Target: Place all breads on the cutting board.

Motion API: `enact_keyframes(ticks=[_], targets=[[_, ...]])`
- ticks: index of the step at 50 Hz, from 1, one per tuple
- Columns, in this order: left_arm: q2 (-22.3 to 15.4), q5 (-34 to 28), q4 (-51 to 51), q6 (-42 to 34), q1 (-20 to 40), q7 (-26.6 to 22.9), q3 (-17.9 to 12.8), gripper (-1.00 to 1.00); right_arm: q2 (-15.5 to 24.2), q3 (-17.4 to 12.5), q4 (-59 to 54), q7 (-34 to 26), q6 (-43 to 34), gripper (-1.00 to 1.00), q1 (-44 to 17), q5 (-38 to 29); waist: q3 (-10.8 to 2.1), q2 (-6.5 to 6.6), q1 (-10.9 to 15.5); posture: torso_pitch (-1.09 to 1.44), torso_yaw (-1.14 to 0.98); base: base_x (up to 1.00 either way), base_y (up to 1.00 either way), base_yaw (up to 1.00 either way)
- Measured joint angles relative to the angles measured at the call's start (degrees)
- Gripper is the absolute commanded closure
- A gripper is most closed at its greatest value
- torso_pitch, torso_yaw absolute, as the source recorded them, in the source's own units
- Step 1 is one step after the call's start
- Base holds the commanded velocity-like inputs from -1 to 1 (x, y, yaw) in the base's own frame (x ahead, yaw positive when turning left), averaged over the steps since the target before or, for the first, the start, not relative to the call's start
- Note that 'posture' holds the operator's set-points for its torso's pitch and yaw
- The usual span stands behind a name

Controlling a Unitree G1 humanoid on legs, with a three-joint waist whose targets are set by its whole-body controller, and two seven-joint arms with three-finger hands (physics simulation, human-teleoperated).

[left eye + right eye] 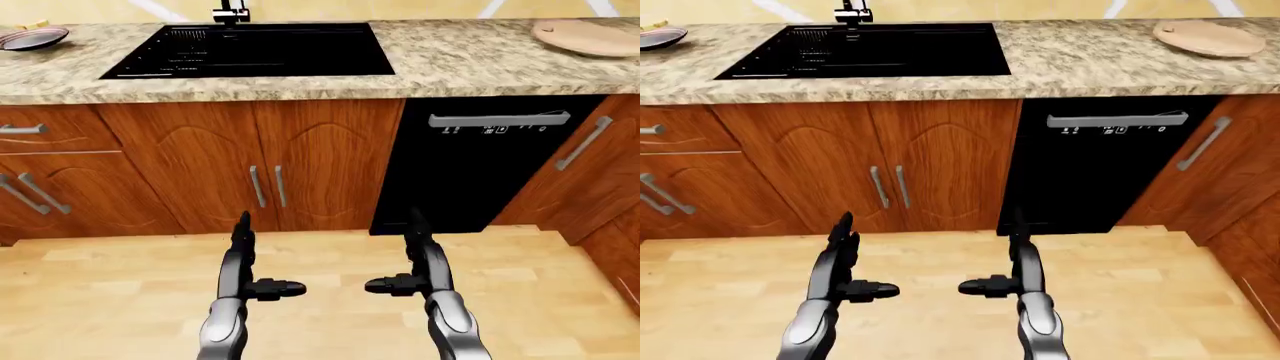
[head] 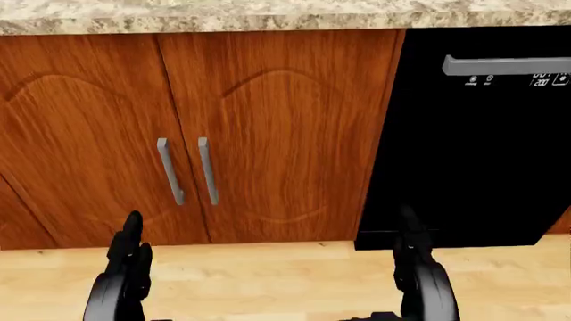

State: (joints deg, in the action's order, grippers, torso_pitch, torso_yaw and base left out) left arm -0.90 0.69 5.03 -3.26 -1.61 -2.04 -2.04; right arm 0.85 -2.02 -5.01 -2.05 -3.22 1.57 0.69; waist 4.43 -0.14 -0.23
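The round, pale wooden cutting board point(image 1: 588, 36) lies on the speckled beige granite counter point(image 1: 450, 56) at the far right of the scene, its right part cut off by the edge of the left-eye view. No bread can be made out on it. At the far left end of the same counter sits a shallow grey plate point(image 1: 32, 38) with something pale on it, too small and cropped to identify as bread.

Between the two, set into the counter, is a black rectangular sink point(image 1: 250, 49) with a dark faucet point(image 1: 231, 10) at its far edge. Below the counter run reddish-brown wooden cabinet doors point(image 1: 250, 161) with grey bar handles, and to their right a black dishwasher point(image 1: 480, 161) with a grey handle and small white markings. A light wooden plank floor point(image 1: 330, 259) spreads out nearest the robot.

Both hands hang low over the floor, well apart from the counter and from everything on it. The robot's black left hand point(image 1: 250, 262) has its fingers spread, one pointing up and the thumb jutting toward the middle, with nothing in its grasp. The black right hand point(image 1: 415, 259) mirrors it, fingers likewise spread and empty, the two thumbs pointing at each other across a gap.
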Motion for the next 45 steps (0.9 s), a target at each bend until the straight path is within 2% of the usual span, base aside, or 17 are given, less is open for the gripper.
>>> enact_keyframes(ticks=[1, 3, 5, 7, 14, 21, 27, 37, 45], targets=[[-0.2, 0.0, -0.5, 0.6, 0.2, -0.1, 0.0, -1.0, 0.1, 0.2, 1.6, 0.1, -0.7, -1.0, 0.2, -0.1, -0.56, -0.2, 0.0, 0.0, 0.0, 0.0, 0.0, 0.0], [-0.5, 0.0, -1.7, 2.9, 2.0, -0.2, -0.6, -1.0, 0.1, 0.2, 5.2, 0.4, -0.9, -1.0, -0.9, -0.5, -3.36, -0.24, 0.4, 0.0, 0.0, 0.0, 0.0, 0.0], [-0.5, 0.0, -1.2, 4.5, 2.7, 0.0, -1.0, -1.0, -0.1, 0.5, 5.5, 0.5, -0.4, -1.0, -1.3, -0.7, -2.34, -0.61, 0.5, 0.0, 0.0, 0.0, 0.0, 0.0], [-0.4, 0.0, -0.9, 4.5, 2.0, 0.1, -0.8, -1.0, 0.0, 0.6, 4.6, 0.4, -0.4, -1.0, -0.7, -0.8, -3.13, -0.55, 0.5, 0.0, 0.0, 0.0, 0.0, 0.0], [-0.5, -0.4, -0.3, 3.8, 1.8, 0.1, -0.7, -1.0, 0.2, 0.0, 3.4, 0.4, -1.6, -1.0, -0.1, -1.2, -3.3, -0.24, 0.5, 0.0, 0.0, 0.0, 0.0, 0.0], [-0.6, -0.2, -0.5, 4.3, 2.1, 0.2, -1.0, -1.0, 0.1, 0.4, 4.6, 0.3, -1.5, -1.0, -0.5, -1.4, -4.14, -0.11, 0.4, 0.0, 0.0, 0.0, 0.02, 0.0], [-0.5, 0.0, -0.5, 4.5, 2.3, 0.3, -0.8, -1.0, 0.2, 0.0, 3.6, 0.2, -1.1, -1.0, -0.4, -1.6, -3.75, 0.92, 0.1, 0.0, 0.0, 0.0, 0.1, 0.0], [-0.6, 0.0, -0.7, 4.1, 1.9, 0.6, -1.2, -1.0, -0.2, 1.0, 5.6, 0.0, -2.3, -1.0, 0.0, -1.6, -2.83, -0.39, 0.4, 0.0, 0.0, 0.0, 0.11, 0.0], [-0.2, 0.0, -0.9, 4.3, 2.5, 0.2, -0.1, -1.0, 0.3, -0.2, 5.1, 0.6, -2.4, -1.0, 0.1, -1.8, -2.66, 2.17, -0.5, 0.0, 0.0, 0.0, 0.14, 0.0]])
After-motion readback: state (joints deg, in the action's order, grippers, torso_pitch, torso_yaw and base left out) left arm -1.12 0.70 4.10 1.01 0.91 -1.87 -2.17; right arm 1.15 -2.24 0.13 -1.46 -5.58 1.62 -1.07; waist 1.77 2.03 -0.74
